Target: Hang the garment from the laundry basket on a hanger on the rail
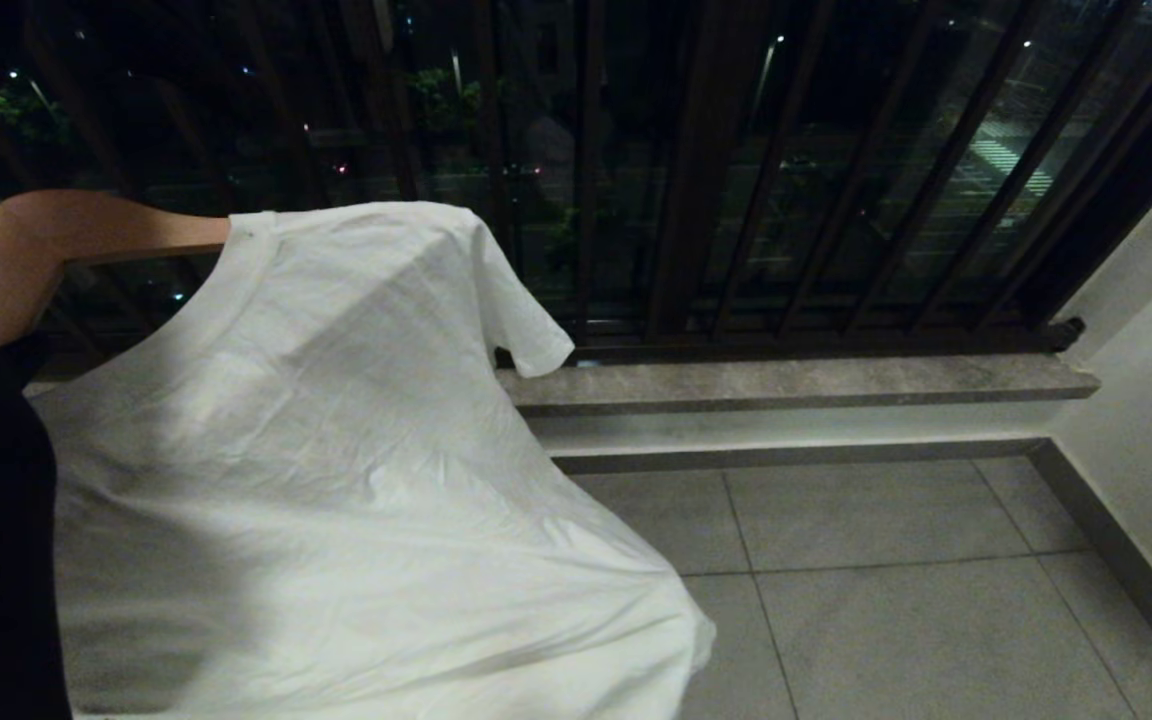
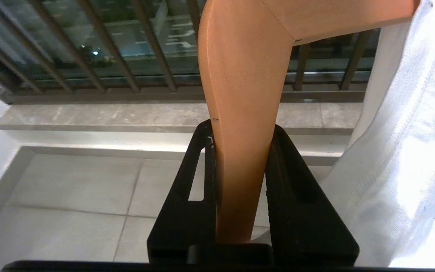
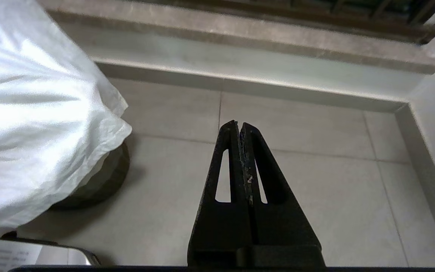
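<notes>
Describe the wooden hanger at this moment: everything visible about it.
The hanger is smooth, tan-orange wood, broad and flat, with a bent shoulder shape. One end is clamped between the black fingers of the left gripper. The other arm runs into the neck opening of the white T-shirt, which drapes over it and hangs down. It is held in the air before the dark window bars. No hook shows in any view.

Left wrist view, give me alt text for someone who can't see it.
The left gripper is shut on one arm of a wooden hanger, whose other side is inside a white T-shirt. Behind them are a grey stone sill, dark window bars and a tiled floor.
</notes>
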Controlling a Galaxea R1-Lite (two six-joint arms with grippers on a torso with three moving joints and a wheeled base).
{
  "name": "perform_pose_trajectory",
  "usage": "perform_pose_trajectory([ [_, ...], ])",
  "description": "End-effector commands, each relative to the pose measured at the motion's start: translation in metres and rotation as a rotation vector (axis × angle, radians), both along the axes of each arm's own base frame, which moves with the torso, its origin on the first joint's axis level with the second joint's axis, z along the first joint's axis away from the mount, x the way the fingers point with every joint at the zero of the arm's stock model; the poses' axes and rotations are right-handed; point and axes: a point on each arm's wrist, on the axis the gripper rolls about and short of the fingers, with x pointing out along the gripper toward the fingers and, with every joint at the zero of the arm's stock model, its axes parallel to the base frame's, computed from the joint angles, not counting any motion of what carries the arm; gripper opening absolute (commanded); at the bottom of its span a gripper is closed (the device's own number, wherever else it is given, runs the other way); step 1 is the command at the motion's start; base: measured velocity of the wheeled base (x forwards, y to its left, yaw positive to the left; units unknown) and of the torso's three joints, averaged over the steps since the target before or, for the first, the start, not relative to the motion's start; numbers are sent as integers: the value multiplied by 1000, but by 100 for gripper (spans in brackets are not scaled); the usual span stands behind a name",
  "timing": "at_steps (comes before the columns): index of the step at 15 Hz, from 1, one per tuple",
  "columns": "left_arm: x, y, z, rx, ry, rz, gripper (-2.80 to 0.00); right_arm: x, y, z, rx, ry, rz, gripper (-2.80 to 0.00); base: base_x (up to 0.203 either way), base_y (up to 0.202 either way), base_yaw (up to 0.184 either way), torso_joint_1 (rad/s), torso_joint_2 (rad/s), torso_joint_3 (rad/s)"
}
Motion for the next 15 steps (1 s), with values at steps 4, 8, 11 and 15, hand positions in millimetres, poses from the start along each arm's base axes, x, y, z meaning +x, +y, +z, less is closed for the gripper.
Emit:
perform_pose_trajectory([
  [4, -2, 1, -5, 3, 10, 6, -280, 0, 0, 0, -2, -2, 1, -280, 0, 0, 0, 3, 1, 205],
  [8, -3, 1, -6, 4, 11, 6, -280, 0, 0, 0, -2, -1, 1, -280, 0, 0, 0, -1, 2, 196],
  [11, -3, 1, -11, 9, 26, 6, -280, 0, 0, 0, -2, -2, 1, -280, 0, 0, 0, -1, 4, 202],
  [15, -4, 2, -13, 11, 31, 6, -280, 0, 0, 0, -2, -2, 1, -280, 0, 0, 0, 0, 1, 200],
])
